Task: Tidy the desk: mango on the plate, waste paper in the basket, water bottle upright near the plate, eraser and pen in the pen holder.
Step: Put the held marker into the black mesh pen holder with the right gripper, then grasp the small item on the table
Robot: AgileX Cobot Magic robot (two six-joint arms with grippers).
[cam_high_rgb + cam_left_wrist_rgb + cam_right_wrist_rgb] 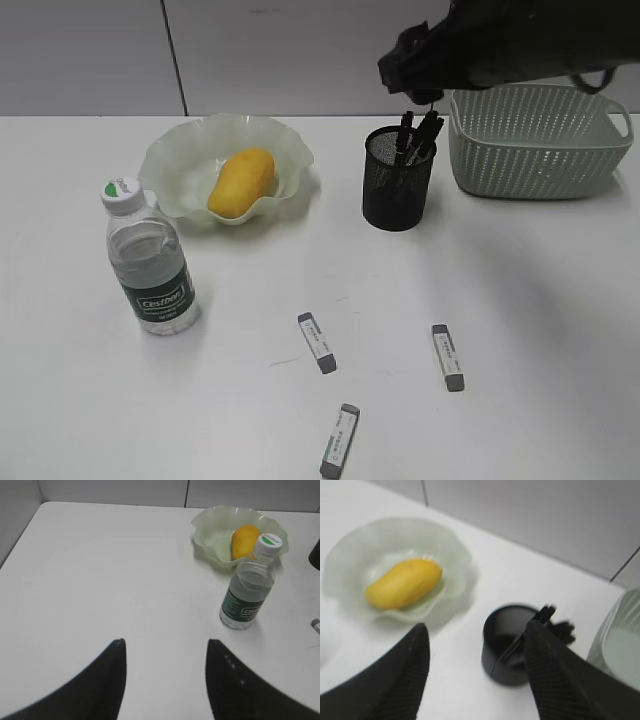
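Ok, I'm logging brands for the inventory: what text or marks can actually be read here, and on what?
"Cestbon": dark green label of the clear plastic water bottle.
Green mark on the bottle's white cap: no readable letters.
Printing on three white-and-grey erasers: too small to read.

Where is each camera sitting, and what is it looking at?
Exterior view: in front of the desk, looking down at a slant; a dark arm shows top right.
Left wrist view: on the left arm, looking past the open left gripper at the water bottle.
Right wrist view: on the right arm, looking down past the open right gripper at the pen holder.
All three share the mango on the plate.
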